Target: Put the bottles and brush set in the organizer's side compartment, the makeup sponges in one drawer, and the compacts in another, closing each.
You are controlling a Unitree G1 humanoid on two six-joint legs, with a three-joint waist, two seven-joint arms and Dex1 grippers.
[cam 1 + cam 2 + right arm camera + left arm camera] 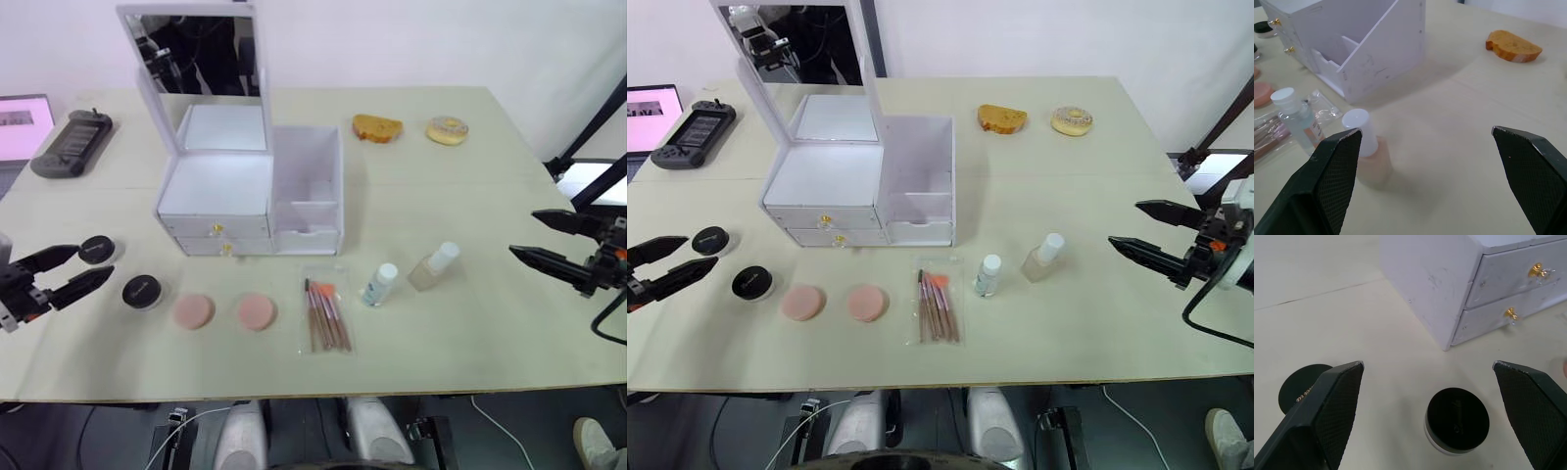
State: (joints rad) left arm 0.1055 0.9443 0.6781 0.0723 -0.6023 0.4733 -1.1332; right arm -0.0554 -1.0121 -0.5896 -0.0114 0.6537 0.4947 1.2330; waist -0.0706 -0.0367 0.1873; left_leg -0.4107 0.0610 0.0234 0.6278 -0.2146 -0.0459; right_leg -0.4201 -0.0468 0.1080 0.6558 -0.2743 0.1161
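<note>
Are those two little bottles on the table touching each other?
Apart. In the left eye view, bare table shows between the clear bottle and the beige bottle; the right wrist view shows the same gap.

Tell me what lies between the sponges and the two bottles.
The brush set, flat in its clear sleeve, lies between the sponges and the bottles, as the left eye view shows.
</note>
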